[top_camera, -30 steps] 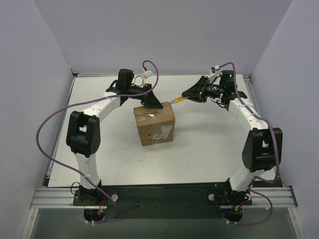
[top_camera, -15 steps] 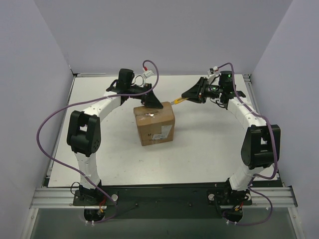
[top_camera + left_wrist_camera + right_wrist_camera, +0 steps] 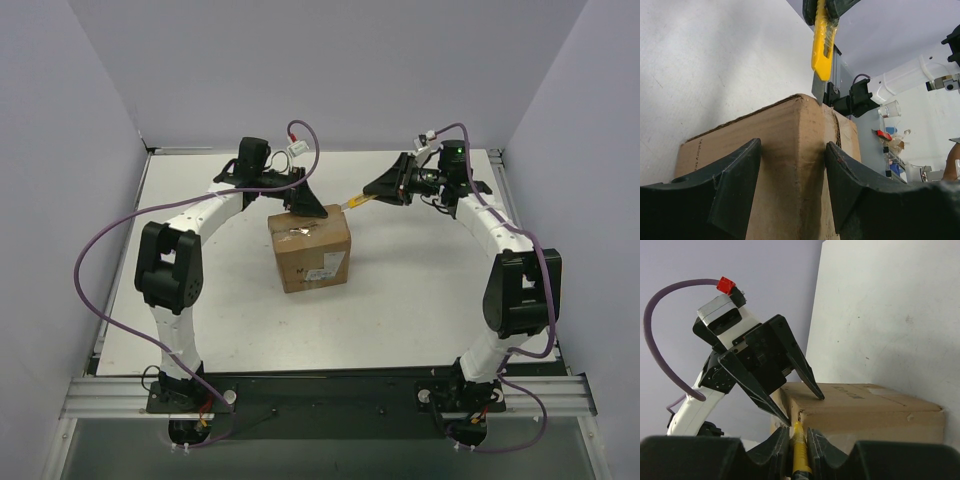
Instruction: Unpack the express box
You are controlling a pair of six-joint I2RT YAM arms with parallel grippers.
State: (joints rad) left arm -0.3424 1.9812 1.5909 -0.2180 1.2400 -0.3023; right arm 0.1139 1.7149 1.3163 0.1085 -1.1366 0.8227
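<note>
The express box, a brown cardboard carton with closed flaps, stands at mid-table. My left gripper is part shut, its fingers gripping the box's far top corner. My right gripper is shut on a yellow utility knife. The knife's blade tip sits at the box's far right top edge, at the seam. The left wrist view shows the knife pointing down at that corner. The right wrist view shows the knife between my fingers and the left gripper's fingers gripping the box.
The box rests on a white table with grey walls on three sides. A metal rail runs along the near edge by the arm bases. Purple cables hang from both arms.
The right wrist has shifted slightly to the left; the knife tip stays at the box's far edge. The left gripper and box have not moved.
</note>
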